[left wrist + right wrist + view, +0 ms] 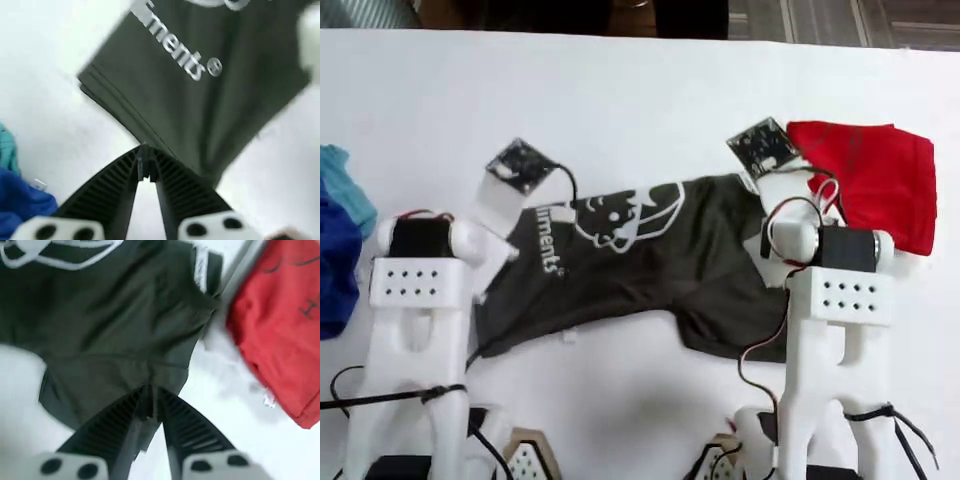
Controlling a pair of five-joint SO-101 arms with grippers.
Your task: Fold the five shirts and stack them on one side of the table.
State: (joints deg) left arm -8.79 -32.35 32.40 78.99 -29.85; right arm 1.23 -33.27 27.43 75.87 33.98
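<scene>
Jaws pinched shut at either end of the dark shirt, left gripper above the hem, right gripper above the sleeve, its length running straight between them.

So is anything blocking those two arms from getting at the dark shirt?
Nothing visible does. The left end effector and the right end effector each hover shut above the edge of the dark shirt, with a gap left. The red shirt lies beside it, not in between.
</scene>
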